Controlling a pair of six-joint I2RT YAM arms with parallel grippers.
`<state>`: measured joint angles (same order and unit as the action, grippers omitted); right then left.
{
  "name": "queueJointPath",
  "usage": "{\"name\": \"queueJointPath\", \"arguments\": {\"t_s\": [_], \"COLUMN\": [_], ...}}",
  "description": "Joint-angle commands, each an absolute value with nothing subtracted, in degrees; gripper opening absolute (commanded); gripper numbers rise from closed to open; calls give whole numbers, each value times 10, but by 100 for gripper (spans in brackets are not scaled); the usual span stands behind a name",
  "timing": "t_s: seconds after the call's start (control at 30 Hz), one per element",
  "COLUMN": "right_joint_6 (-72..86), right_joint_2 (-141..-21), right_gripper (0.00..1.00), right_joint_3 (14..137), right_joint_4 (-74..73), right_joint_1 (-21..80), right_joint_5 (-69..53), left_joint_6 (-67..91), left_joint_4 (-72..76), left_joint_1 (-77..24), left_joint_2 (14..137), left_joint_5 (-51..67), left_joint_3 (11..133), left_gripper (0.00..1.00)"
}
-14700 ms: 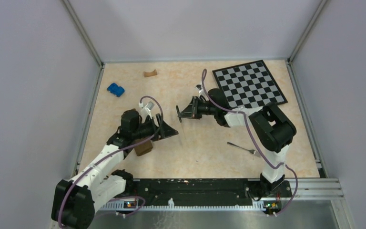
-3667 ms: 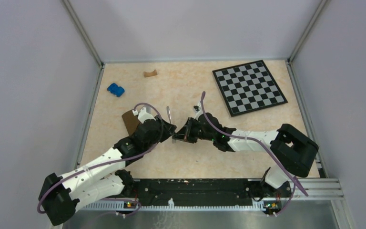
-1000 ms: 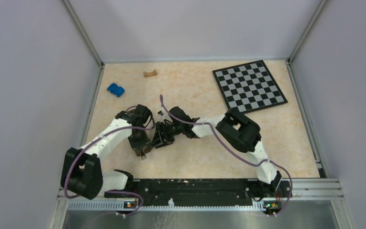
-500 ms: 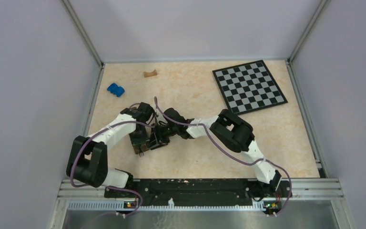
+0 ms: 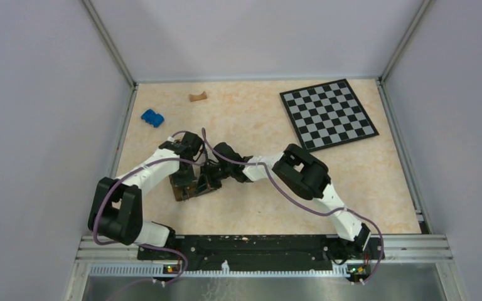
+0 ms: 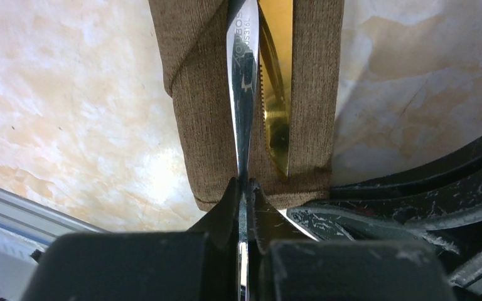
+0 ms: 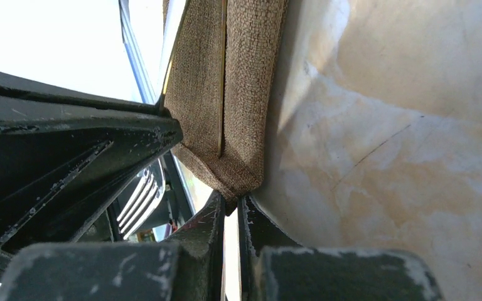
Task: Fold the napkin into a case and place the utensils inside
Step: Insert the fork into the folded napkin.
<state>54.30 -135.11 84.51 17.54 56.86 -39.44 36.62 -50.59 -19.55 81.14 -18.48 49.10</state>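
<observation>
The right gripper (image 7: pixel 231 210), spread a second ago, is now pressed together on the end corner of the case (image 7: pixel 238 157), apparently pinning it. The left gripper (image 6: pixel 245 185) pinches the fork (image 6: pixel 243 94), which is slid into the case beside the knife (image 6: pixel 276 119) on the desk (image 6: pixel 69 94). Insertion looks nearly finished.

The only lettering shows in the left wrist view. It is stamped in capitals on the silver fork (image 6: pixel 243 94), straight ahead of the jaws of the left gripper (image 6: pixel 243 184) and well beyond their tips, where the metal lies between the folds of the brown case (image 6: pixel 204 113). "OBO" can be made out running along the metal, cut off at the frame's top edge. A finer line of characters beside it is too small to read.
</observation>
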Motion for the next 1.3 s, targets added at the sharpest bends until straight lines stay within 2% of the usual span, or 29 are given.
{"name": "queueJointPath", "arguments": {"t_s": [0.0,0.63,0.97,1.27], "right_joint_6": [543,529,519,516], "right_joint_2": [-1354,-1331,-1325,-1324], "right_gripper": [0,0,0,0], "right_joint_3": [847,819,818,814], "right_joint_4": [194,193,187,186], "right_joint_1": [573,563,563,563], "right_joint_5": [-384,-374,-370,-368], "left_joint_6": [346,322,304,301], "left_joint_4": [-468,-403,-323,-322], "left_joint_1": [-192,-168,-156,-153], "left_joint_2": [809,869,902,903], "left_joint_5": [-223,-262,-301,-313], "left_joint_3": [499,506,493,495], "left_gripper": [0,0,0,0]}}
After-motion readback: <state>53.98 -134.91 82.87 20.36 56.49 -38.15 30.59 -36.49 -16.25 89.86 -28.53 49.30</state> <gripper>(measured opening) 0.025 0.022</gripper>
